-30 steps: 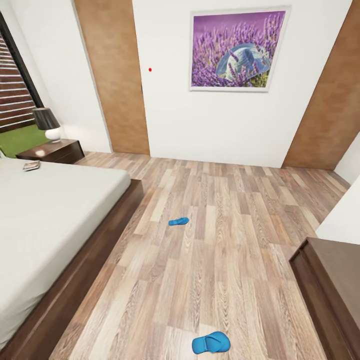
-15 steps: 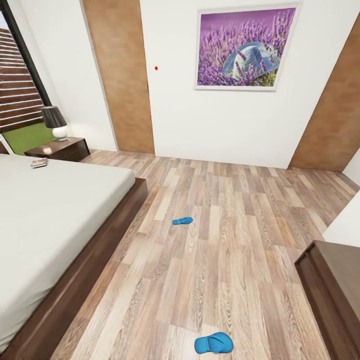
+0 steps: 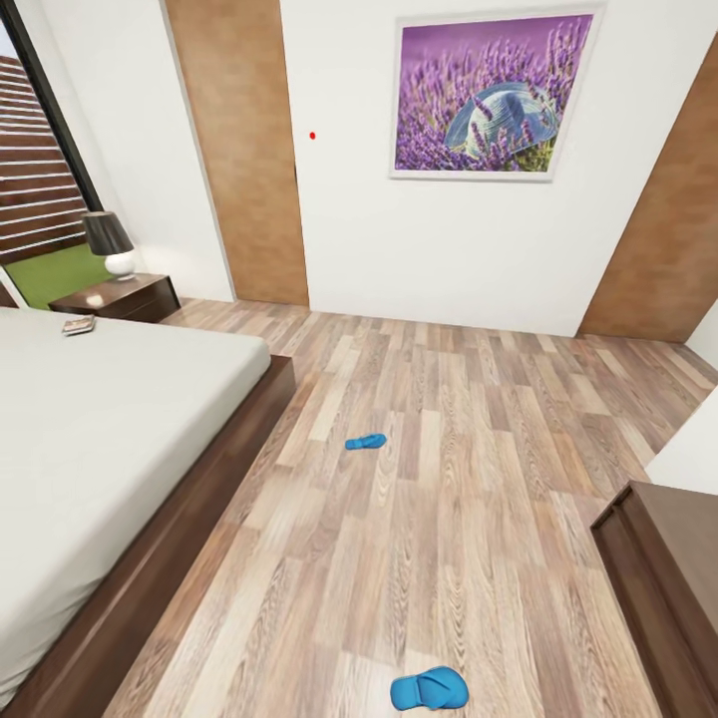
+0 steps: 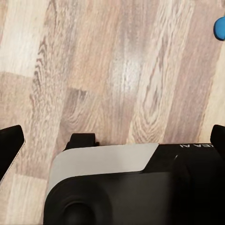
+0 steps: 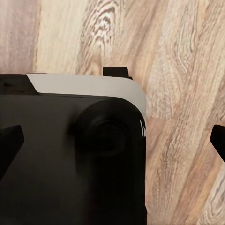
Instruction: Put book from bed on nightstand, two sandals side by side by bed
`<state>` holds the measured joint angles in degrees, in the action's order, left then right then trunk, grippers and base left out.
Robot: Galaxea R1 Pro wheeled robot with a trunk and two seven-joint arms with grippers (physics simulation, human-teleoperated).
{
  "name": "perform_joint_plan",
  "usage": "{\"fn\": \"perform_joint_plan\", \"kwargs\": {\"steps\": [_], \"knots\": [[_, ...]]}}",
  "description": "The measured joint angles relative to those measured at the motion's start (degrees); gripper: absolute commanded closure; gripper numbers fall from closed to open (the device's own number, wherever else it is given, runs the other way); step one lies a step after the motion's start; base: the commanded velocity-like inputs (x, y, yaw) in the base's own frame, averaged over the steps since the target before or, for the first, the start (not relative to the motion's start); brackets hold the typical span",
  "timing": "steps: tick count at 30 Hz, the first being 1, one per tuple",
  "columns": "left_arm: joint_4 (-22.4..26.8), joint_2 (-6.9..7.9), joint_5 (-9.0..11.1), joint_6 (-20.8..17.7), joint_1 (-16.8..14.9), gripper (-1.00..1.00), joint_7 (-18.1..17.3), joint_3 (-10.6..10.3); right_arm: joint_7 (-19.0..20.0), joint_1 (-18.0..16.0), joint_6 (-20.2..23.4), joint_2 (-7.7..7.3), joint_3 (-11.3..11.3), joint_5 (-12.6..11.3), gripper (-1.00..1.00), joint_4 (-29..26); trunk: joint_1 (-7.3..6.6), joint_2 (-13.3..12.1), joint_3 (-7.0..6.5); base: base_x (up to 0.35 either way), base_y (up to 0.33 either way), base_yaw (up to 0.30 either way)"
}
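Observation:
The book (image 3: 78, 324) lies on the far corner of the bed's grey mattress (image 3: 90, 429), close to the nightstand (image 3: 120, 296). One blue sandal (image 3: 366, 441) rests on the wood floor a little out from the bed's foot. The other sandal (image 3: 429, 688) lies nearer me, at the lower edge of the head view; a blue sliver of a sandal (image 4: 220, 27) also shows in the left wrist view. My left gripper (image 4: 112, 140) hangs open over bare floor, fingertips (image 4: 9, 145) far apart. The right gripper (image 5: 115, 140) is open too, holding nothing.
A lamp (image 3: 108, 242) with a dark shade stands on the nightstand. A dark brown dresser (image 3: 663, 578) juts in at the right. A lavender picture (image 3: 489, 95) hangs on the far white wall. Wide wood floor lies between bed and dresser.
The head view has swung slightly, so the whole picture shifted right over the last second. The book, sandals and furniture have not moved themselves.

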<state>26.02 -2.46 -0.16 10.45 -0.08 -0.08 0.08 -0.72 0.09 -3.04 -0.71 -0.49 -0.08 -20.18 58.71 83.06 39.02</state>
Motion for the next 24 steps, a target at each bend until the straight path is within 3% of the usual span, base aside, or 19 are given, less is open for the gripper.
{"fn": "perform_joint_plan", "kwargs": {"steps": [8,24], "knots": [[0.04,0.01,0.00,0.03,0.00,-1.00,0.00,0.00,0.00,0.03,0.00,0.00,0.01,0.01,-1.00,0.01,0.00,0.00,0.00,0.213,0.141,0.000],[0.09,0.01,0.00,0.03,0.00,-1.00,0.00,0.00,0.00,0.04,-0.01,0.00,0.01,0.00,-1.00,0.01,0.01,0.00,0.00,0.071,0.076,0.000]]}}
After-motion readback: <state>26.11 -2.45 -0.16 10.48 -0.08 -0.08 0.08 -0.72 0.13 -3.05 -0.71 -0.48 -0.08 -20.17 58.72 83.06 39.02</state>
